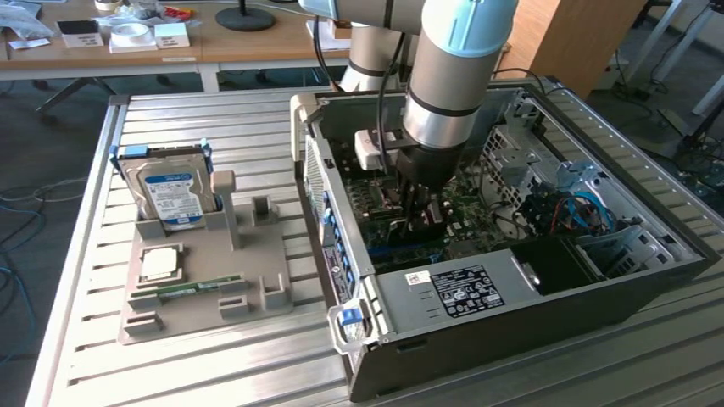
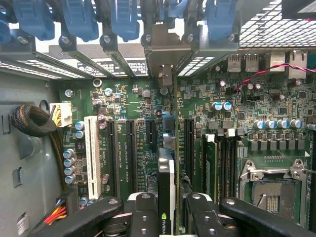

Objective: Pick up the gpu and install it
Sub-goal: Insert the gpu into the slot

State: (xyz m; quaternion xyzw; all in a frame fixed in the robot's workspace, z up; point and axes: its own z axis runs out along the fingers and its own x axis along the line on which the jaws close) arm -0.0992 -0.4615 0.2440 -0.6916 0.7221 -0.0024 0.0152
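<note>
Jaws: gripper [image 2: 166, 210] black, clamped on the gpu's [image 2: 166, 197] thin top edge.
Gpu: flat card held edge-on, upright over the green motherboard [image 2: 148, 128] slots inside the open computer case [image 1: 543, 314].
Writing: small logo on the card's edge; white sticker on the power supply [image 1: 453, 292], unreadable.
Room: blue latches [image 2: 123, 19] and slot brackets close ahead.
Surface: ribbed metal table [image 1: 203, 373]; grey tray [image 1: 203, 288] holds the hard drive [image 1: 172, 191].

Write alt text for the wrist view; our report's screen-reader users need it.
The gripper holds the gpu edge-on above a green motherboard inside a computer case. Blue slot latches line the case's far edge, and an empty CPU socket sits to one side.
</note>
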